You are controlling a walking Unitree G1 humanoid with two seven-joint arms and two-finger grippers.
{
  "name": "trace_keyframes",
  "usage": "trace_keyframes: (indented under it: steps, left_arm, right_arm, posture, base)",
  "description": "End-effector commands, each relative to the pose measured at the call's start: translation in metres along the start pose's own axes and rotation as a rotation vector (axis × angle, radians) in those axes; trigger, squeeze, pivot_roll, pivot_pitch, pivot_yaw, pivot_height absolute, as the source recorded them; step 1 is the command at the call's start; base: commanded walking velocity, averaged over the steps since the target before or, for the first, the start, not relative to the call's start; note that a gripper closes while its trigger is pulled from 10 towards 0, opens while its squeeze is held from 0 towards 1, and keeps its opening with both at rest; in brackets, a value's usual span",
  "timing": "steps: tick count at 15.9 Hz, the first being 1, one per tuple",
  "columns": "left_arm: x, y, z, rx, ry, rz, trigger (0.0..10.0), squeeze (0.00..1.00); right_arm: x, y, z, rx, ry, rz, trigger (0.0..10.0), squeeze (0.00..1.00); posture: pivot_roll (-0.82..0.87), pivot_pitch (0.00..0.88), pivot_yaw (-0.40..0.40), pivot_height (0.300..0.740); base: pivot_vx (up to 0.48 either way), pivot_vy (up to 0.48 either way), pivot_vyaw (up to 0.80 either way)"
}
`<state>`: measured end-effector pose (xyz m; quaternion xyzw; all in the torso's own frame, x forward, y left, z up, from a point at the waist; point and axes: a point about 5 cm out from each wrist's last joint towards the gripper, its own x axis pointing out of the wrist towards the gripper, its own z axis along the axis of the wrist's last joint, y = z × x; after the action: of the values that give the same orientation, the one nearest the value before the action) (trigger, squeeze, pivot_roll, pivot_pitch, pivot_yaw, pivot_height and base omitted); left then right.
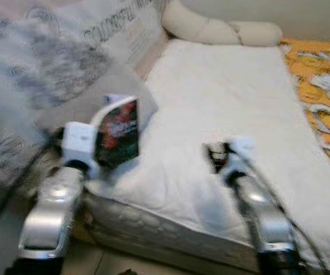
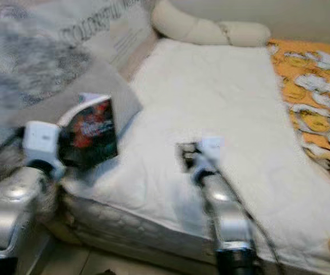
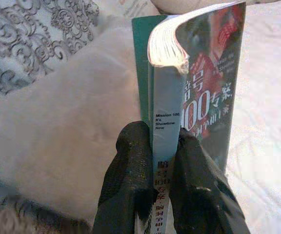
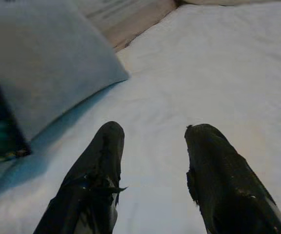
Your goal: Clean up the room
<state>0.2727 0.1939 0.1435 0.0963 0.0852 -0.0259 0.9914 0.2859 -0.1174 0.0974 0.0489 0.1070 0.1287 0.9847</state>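
The left gripper [image 3: 162,163] clamps a glossy dark-covered paperback book [image 3: 199,92] by its spine, upright above the quilted white mattress [image 1: 222,97], while the right gripper [image 4: 152,146] hovers spread wide, empty.

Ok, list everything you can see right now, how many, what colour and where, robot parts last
Book: one, dark cover with red print and a teal back, held upright above the mattress's near left corner.
Mattress: one, white, running from the near edge to the far wall.
Grey pillow: one, on the mattress's left side, behind the book.
Patterned bedding: one, grey and white, piled at the left.
Cream bolster pillows: two, at the mattress's far end.
Orange blanket: one, with white figures, along the right edge.
Left gripper: one, black fingers clamped on the book's spine.
Right gripper: one, black fingers apart, empty, above the mattress.
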Motion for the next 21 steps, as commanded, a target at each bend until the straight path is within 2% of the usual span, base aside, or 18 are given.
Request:
trace_keyframes:
  steps: [1, 18, 21]
  left_arm:
    - [0.0023, -0.0041, 0.0148, 0.01, -0.067, -0.009, 10.0, 0.0]
    - [0.0077, -0.0067, 0.0184, 0.036, -0.069, -0.064, 10.0, 0.0]
    - [0.0075, -0.0118, 0.0144, -0.011, -0.044, -0.143, 10.0, 0.0]
  right_arm:
    - [-0.0026, -0.0139, 0.0018, -0.017, -0.008, -0.048, 10.0, 0.0]
    - [-0.0086, -0.018, -0.0013, -0.01, -0.016, -0.088, 10.0, 0.0]
    - [-0.0068, -0.0212, 0.0016, -0.016, -0.019, -0.09, 10.0, 0.0]
  posture:
    - [0.09, 0.0, 0.021, 0.74]
    - [0.08, 0.0, 0.064, 0.74]
    - [0.07, 0.0, 0.057, 0.74]
  base:
    - [0.315, 0.0, 0.0]
    - [0.309, 0.0, 0.0]
    - [0.0, 0.0, 0.0]
